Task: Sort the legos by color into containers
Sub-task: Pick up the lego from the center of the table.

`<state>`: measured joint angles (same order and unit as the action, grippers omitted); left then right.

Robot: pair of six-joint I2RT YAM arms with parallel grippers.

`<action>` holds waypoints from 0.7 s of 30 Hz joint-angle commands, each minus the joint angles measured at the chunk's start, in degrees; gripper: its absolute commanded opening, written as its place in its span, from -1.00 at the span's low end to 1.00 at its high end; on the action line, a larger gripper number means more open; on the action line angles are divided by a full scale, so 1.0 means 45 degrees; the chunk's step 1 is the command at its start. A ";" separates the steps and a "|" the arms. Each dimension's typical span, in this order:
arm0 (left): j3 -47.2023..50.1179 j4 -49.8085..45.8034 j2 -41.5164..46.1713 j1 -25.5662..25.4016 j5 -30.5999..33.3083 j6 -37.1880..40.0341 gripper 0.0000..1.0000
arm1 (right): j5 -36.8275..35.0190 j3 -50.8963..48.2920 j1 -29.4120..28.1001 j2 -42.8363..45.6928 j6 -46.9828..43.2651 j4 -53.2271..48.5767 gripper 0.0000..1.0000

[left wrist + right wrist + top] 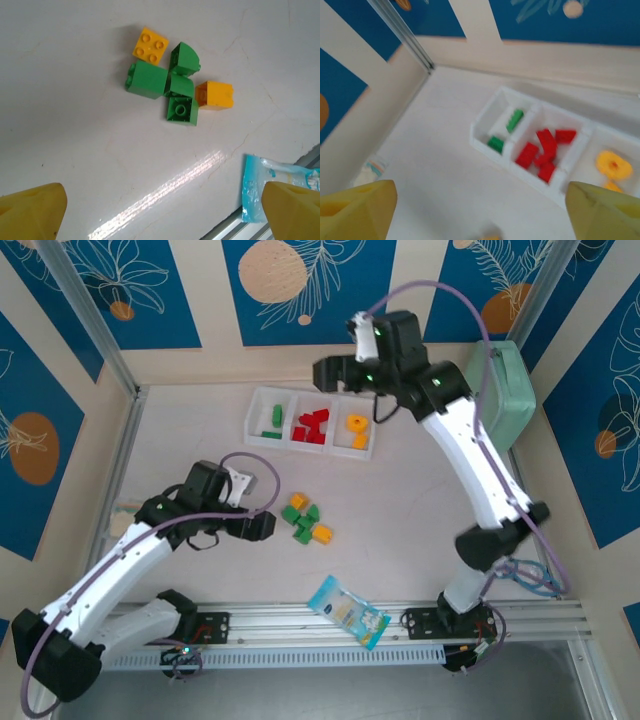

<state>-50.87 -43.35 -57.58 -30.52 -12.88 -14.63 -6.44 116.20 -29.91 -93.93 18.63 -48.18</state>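
We take the white tray (283, 443) as the reference for all positions. Its three compartments hold sorted pieces: green legos (272, 420) at one end, red legos (312, 427) in the middle, and orange pieces (357, 427) at the other end. The loose legos (175, 85), two yellow-orange and about four green, lie in a tight cluster on the table (200, 440), well apart from the tray on its near side. The left hand (162, 212) hangs near this cluster on the same side of the tray, fully spread and holding nothing. The right hand (480, 210) hovers over the tray, its fingers wide apart and empty. We judge the cluster to be the main hazard. The bricks touch one another, so fingers closing on one may catch or push a neighbour, and a green and an orange brick could be lifted together. A grip on the curved green piece may slip. A release from too far above the tray may let a brick bounce into the adjoining compartment. If both arms approach the tray together, they may collide.
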 commanded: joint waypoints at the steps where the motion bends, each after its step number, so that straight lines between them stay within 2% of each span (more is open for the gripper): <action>1: -0.1088 0.0250 -0.0957 -0.0062 -0.0384 0.0459 0.99 | 0.0254 -0.4328 0.0265 0.1692 0.0170 0.0888 0.76; 6: -0.2308 0.0220 -0.3033 -0.0558 0.0300 0.1117 0.98 | 0.0792 -1.0670 0.0509 0.5410 0.1887 0.3267 0.75; 9: -0.3064 0.0246 -0.4094 -0.0947 0.0722 0.1551 0.91 | 0.1006 -1.3496 0.0327 0.6948 0.2733 0.4198 0.73; 14: -0.3819 0.0551 -0.5741 -0.1266 0.1443 0.1983 0.87 | 0.0796 -1.6049 0.0275 0.8567 0.3481 0.4402 0.73; 21: -0.5285 0.0439 -0.8251 -0.1264 0.1537 0.2654 0.69 | 0.0386 -1.7628 0.0391 1.0608 0.4060 0.4191 0.74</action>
<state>-71.42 -40.97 -91.96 -36.03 -6.98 -5.30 -4.23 38.48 -28.49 -49.15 34.57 -30.50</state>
